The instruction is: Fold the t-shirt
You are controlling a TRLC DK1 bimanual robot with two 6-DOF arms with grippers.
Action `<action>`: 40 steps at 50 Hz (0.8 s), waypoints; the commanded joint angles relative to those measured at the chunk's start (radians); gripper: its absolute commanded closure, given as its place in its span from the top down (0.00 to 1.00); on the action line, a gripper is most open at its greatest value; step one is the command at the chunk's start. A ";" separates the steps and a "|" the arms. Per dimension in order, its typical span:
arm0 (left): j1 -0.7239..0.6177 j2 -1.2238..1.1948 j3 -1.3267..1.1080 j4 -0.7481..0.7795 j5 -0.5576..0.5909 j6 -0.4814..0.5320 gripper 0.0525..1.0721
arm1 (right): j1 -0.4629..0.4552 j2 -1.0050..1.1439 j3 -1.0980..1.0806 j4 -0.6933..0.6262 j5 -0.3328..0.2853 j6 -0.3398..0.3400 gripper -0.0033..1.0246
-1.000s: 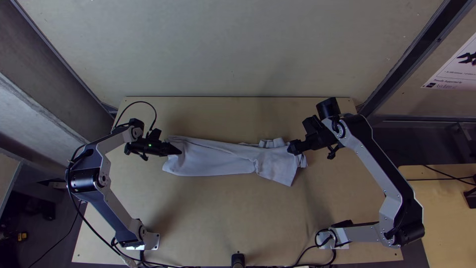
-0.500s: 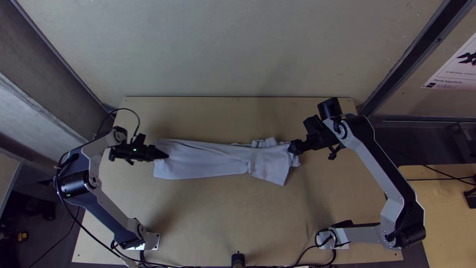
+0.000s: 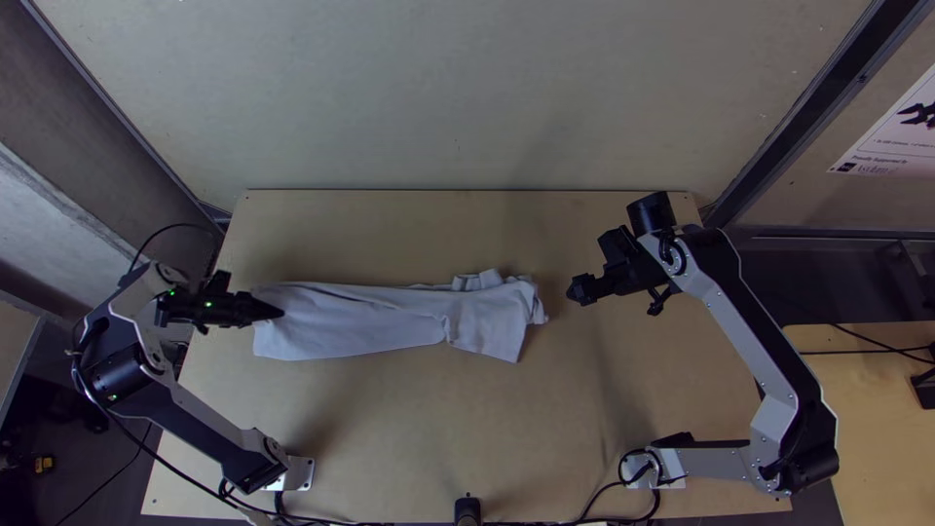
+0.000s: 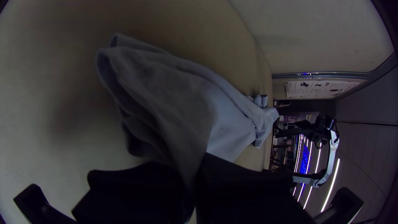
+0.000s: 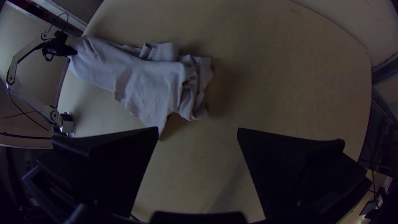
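At the top view's left, the black left gripper point(image 3: 279, 313) pinches the pale-grey cloth t-shirt point(image 3: 365, 319); centre-right, the black right gripper point(image 3: 573, 294) gapes.

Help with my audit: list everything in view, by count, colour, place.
Flat wooden table: one, tan, central.
Long folded cloth t-shirt: one, pale grey, on table.
Flat wooden surface: one, tan, right.
Rectangular printed sheet: one, white, upper right.
Thin cables: several, black, along table's near edge.
Small object: one, yellow, lower left.
Jointed arms: two, silver-grey and black, left and right.
Left gripper: one, black, on t-shirt's left end.
Right gripper: one, black, open, right of cloth.
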 commanded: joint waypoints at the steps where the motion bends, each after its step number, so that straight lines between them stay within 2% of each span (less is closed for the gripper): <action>1: 0.055 -0.030 0.043 -0.074 -0.006 0.087 0.02 | 0.013 -0.027 -0.027 -0.012 0.002 0.013 0.85; 12: 0.153 -0.015 0.127 -0.189 -0.052 0.182 0.02 | 0.010 -0.044 -0.036 -0.016 0.002 0.010 0.85; 25: 0.211 -0.061 0.153 -0.195 -0.095 0.202 0.02 | 0.006 -0.061 -0.051 -0.018 0.000 0.007 0.85; 32: 0.107 -0.144 0.098 -0.195 -0.092 0.140 0.02 | 0.026 -0.063 -0.053 -0.018 0.000 0.014 0.85; 40: -0.123 -0.253 0.046 -0.195 -0.069 0.022 0.02 | 0.024 -0.073 -0.056 -0.018 0.000 0.011 0.85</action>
